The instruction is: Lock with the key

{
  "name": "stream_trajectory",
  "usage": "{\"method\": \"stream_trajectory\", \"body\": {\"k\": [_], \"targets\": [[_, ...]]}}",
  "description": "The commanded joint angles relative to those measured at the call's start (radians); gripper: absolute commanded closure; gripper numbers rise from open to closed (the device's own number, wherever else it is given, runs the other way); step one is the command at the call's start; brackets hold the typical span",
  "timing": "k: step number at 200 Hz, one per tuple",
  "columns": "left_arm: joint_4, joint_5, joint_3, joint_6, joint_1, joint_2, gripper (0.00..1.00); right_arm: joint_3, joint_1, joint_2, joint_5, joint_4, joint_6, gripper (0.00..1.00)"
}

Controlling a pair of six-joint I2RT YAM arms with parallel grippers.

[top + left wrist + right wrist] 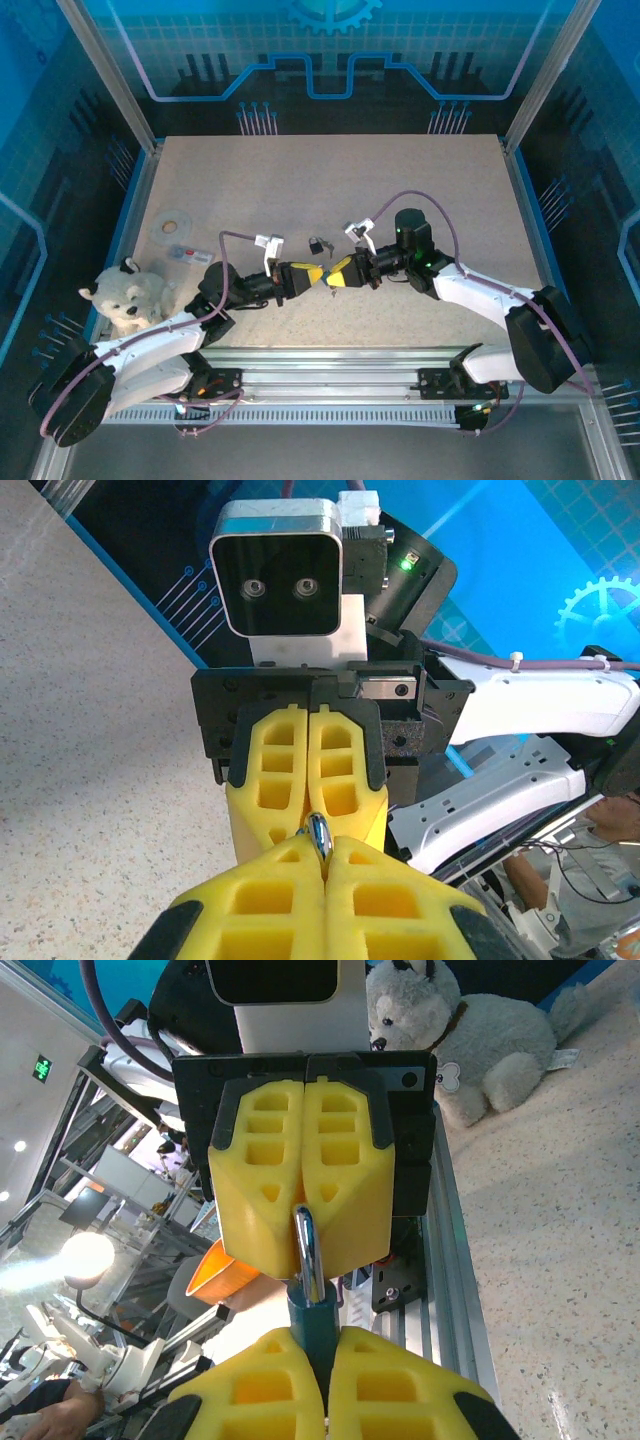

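Fingers on both my arms are pressed together, each pair pinching one end of the same small padlock [313, 1325]. My right fingers [262, 1392] clamp its teal body from both sides. My left fingers [262, 1175] nip the top of the metal shackle [305, 1245] that rises out of it. From the left wrist, that shackle shows as a bright loop caught at the very tips of the left pair, with the right pair facing them nose to nose. I judge the split grip lets one arm steady the body while the other works the shackle along its line. Whether the shackle is seated or sprung I cannot tell, since the yellow pads hide its legs.

From above, my arms meet tip to tip over the near middle of the desk [400, 170]. Just beyond that meeting point a small dark item [317, 245] lies on the desk, a second padlock with a key beside it, apart from both arms. With both pairs occupied, one would have to let go before the key could be fetched. Off to the left sit a plush dog [128, 298], a tape roll [172, 224] and a small packet [188, 254], well apart from the work.
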Motion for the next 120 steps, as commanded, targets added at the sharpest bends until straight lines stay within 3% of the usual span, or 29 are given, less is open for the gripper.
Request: {"method": "stream_trajectory", "body": {"k": [1, 120], "targets": [[-0.004, 0.182, 0.020, 0.033, -0.072, -0.011, 1.00, 0.035, -0.037, 0.003, 0.179, 0.073, 0.025, 1.00], [-0.026, 0.176, 0.044, 0.054, -0.090, 0.009, 1.00, 0.041, -0.038, -0.006, 0.183, 0.072, 0.041, 1.00]]}}
